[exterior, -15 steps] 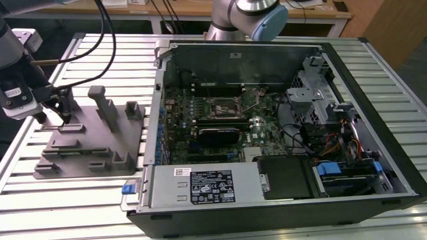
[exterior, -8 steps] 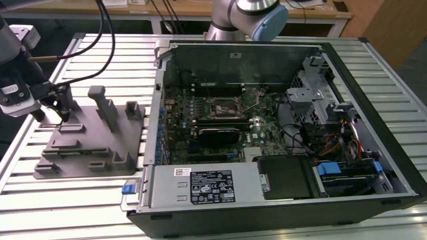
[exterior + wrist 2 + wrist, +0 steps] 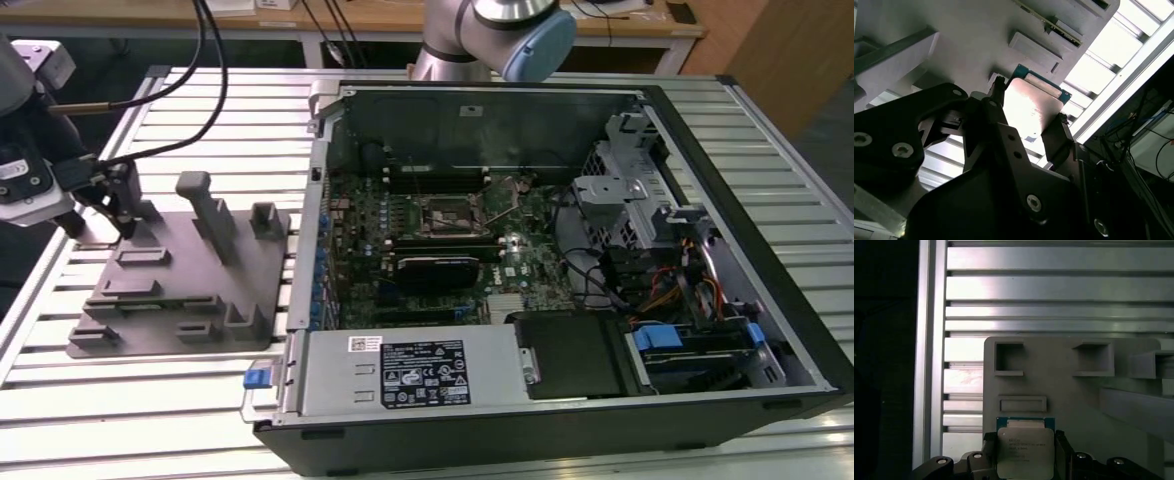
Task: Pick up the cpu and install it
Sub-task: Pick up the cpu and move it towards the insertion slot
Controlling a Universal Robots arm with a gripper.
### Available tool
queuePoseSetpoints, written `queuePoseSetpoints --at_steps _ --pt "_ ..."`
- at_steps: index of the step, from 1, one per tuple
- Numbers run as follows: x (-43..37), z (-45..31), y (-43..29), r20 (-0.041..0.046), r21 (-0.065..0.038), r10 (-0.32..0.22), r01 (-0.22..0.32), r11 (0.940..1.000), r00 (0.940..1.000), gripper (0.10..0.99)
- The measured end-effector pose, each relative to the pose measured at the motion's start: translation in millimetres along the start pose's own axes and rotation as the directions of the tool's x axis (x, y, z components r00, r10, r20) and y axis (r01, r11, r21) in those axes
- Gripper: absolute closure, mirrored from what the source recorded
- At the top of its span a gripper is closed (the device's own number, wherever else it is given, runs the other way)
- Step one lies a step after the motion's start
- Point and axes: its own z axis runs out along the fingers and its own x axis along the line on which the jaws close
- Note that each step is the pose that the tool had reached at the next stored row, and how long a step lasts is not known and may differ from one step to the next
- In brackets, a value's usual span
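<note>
The cpu [image 3: 1024, 452] is a small square chip with a silvery top and a green-blue rim. It sits between the two dark fingers of my gripper [image 3: 1024, 440], and the jaws press on its two opposite edges. In the second wrist view the cpu [image 3: 1030, 102] shows its bright flat face, with one fingertip [image 3: 998, 92] at each side. In the exterior view my gripper [image 3: 102, 226] hangs over the far corner of the grey fixture [image 3: 180, 285], at the exterior view's left. The black-framed socket [image 3: 447, 212] on the motherboard lies open inside the computer case.
The open computer case [image 3: 694, 130] lies on a slatted aluminium table [image 3: 187, 110], with its drive cage and cables at the exterior view's right. The grey fixture has upright posts [image 3: 200, 200] and pockets [image 3: 1009, 357]. Black cables [image 3: 200, 60] hang above the table's left part.
</note>
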Motion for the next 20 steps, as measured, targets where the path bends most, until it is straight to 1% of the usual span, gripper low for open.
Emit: queuePoseSetpoints --at_steps 19,20 --pt "0.3 -20.7 1.2 0.0009 0.000 0.000 0.000 1.0000 1.0000 0.541" --pt "0.3 -22.9 1.4 0.0011 0.000 0.000 0.000 1.0000 1.0000 0.541"
